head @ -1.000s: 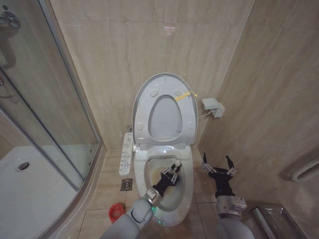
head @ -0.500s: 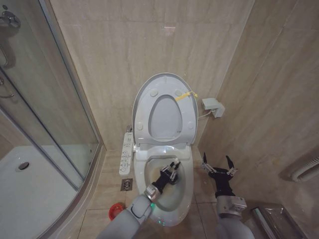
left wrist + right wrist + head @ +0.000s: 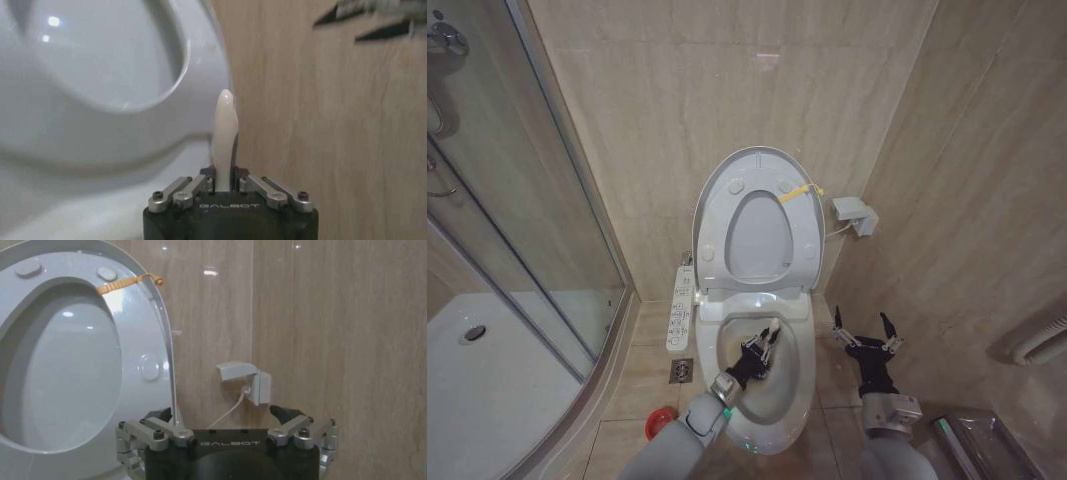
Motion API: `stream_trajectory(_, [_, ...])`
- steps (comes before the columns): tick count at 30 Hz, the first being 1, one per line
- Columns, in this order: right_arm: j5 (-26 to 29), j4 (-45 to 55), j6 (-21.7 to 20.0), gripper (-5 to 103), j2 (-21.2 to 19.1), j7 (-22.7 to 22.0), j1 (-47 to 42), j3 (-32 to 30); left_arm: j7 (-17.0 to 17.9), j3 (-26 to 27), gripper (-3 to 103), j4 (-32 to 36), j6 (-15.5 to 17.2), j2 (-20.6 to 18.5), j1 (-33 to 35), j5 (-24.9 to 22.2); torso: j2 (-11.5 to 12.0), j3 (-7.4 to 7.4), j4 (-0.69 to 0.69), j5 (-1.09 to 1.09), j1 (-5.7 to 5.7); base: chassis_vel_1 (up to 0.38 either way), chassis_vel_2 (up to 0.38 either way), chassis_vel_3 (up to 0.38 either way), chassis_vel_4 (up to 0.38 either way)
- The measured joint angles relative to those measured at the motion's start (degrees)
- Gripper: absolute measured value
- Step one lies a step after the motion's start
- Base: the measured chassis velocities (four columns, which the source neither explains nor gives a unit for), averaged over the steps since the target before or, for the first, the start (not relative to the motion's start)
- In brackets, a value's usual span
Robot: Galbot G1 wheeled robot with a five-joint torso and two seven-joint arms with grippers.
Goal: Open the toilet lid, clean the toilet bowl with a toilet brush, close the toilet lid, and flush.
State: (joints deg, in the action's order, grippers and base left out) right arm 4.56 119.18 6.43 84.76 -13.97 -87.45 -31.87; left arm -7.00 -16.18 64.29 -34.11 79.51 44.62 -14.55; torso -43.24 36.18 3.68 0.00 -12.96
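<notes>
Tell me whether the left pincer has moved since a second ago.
Yes. The left pincer, shut on the toilet brush, has shifted slightly toward the robot's left inside the toilet bowl.

We count one toilet bowl [image 3: 757, 420], one raised toilet lid [image 3: 710, 195], one toilet brush [image 3: 223, 135], one red cup holder [image 3: 660, 425], one button panel [image 3: 682, 308], and two hands: left [image 3: 764, 345], right [image 3: 864, 335].

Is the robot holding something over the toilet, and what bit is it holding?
Yes. The left gripper is shut on the toilet brush, pinching its white handle. The right gripper holds nothing.
</notes>
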Motion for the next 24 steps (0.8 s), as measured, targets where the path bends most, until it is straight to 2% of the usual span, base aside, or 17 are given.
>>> stream_trajectory(5, [0.0,0.0,0.0,100,0.0,0.0,0.0,0.0,0.5,-1.7,16,2.8,0.7,1.1,0.5,-1.0,0.0,0.00,0.00,0.00,0.00,0.000,0.000,0.000,0.000])
stream_trajectory(8, [0.0,0.0,0.0,100,0.0,0.0,0.0,0.0,0.0,-1.0,16,-1.8,-0.6,2.4,0.9,-0.5,0.0,0.00,-0.02,0.00,0.01,0.000,0.000,0.000,0.000])
stream_trajectory(12, [0.0,0.0,0.0,100,0.0,0.0,0.0,0.0,-0.4,0.8,16,-6.2,-1.9,2.2,0.1,0.4,0.0,-0.01,-0.02,-0.01,0.01,0.000,0.000,0.000,0.000])
stream_trajectory(15, [0.0,0.0,0.0,100,0.0,0.0,0.0,0.0,-0.4,2.1,16,-6.7,-2.0,1.3,-0.2,0.6,0.0,0.00,-0.02,0.00,0.01,0.000,0.000,0.000,0.000])
stream_trajectory(24, [0.0,0.0,0.0,100,0.0,0.0,0.0,0.0,-0.3,4.3,16,4.2,-1.1,-5.1,4.8,-0.2,0.0,0.00,-0.02,-0.02,0.01,0.000,0.000,0.000,0.000])
